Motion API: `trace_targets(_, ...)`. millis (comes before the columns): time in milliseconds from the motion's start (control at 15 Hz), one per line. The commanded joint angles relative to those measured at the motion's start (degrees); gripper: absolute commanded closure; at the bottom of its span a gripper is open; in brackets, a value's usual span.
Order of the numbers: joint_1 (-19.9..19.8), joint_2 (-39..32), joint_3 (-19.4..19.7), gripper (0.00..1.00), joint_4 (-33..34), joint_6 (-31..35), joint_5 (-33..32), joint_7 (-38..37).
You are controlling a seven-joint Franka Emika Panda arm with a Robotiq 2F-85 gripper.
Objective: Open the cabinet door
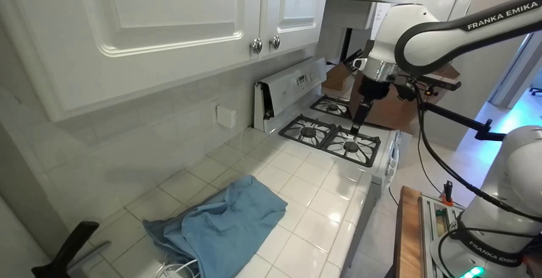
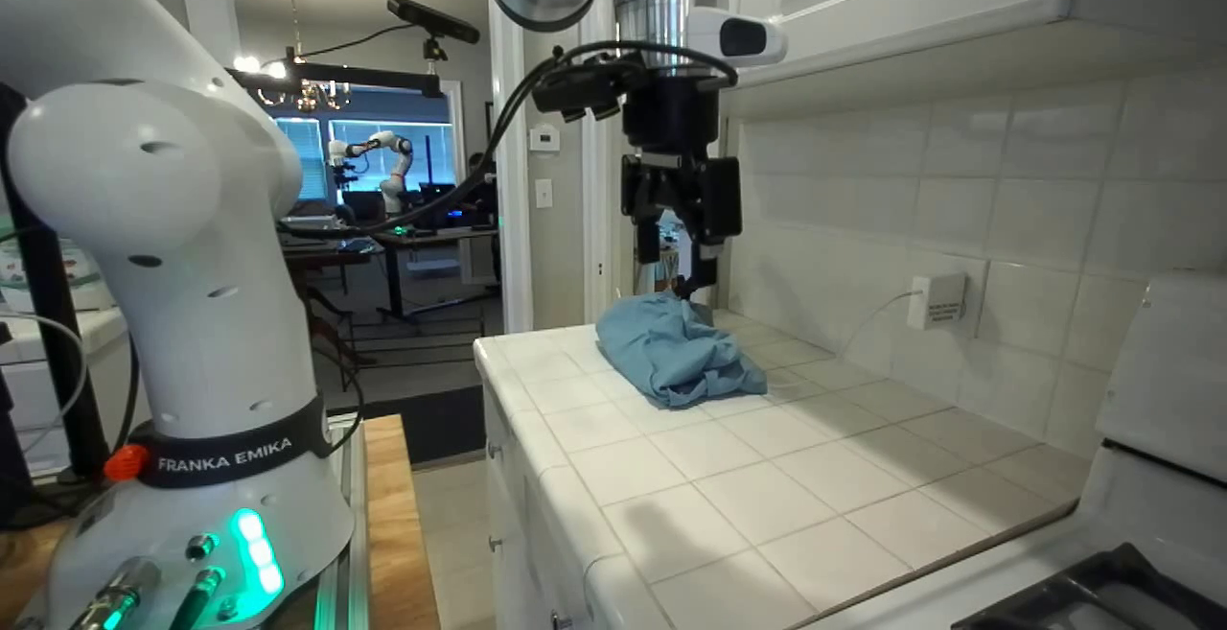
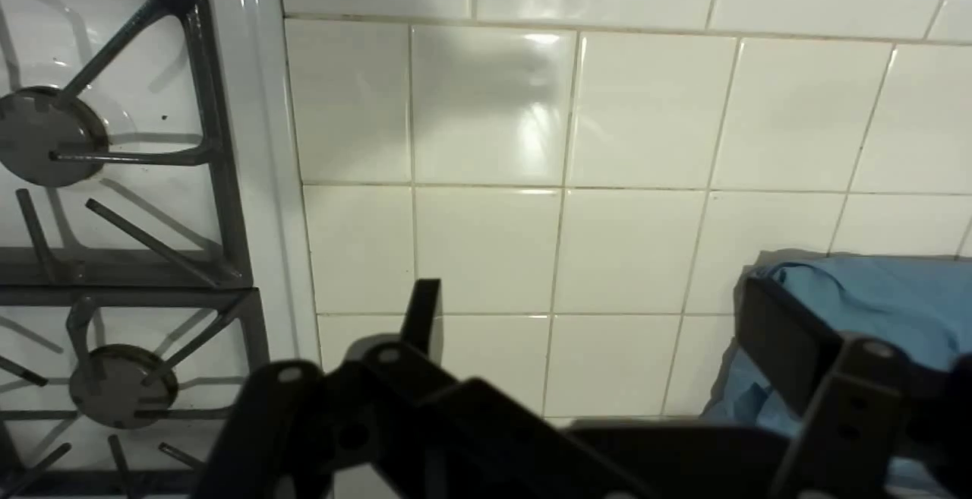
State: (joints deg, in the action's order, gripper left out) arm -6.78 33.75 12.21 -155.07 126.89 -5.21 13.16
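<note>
Black two-fingered pincer [image 3: 596,320] spread wide, empty.
Higher than it, the narrower white raised-panel cabinet door [image 1: 296,5]: likely stiff, light; I'd grip its slick-looking round silvery knob [image 1: 275,42].

In an exterior view: 2 white raised-panel cabinet doors [image 1: 296,5], 2 round silver knobs [image 1: 275,42], 3 dark round burners [image 1: 308,132].
</note>
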Motion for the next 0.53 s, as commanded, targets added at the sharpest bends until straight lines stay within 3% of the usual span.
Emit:
trace_targets(0, 1.9, -2.3, -2.1, 0.0, 4.6, -1.3, 1.9, -0.7)
trace_targets(467, 5.1, -9.8, -6.8, 0.0, 21.0, -4.5, 4.2, -6.0)
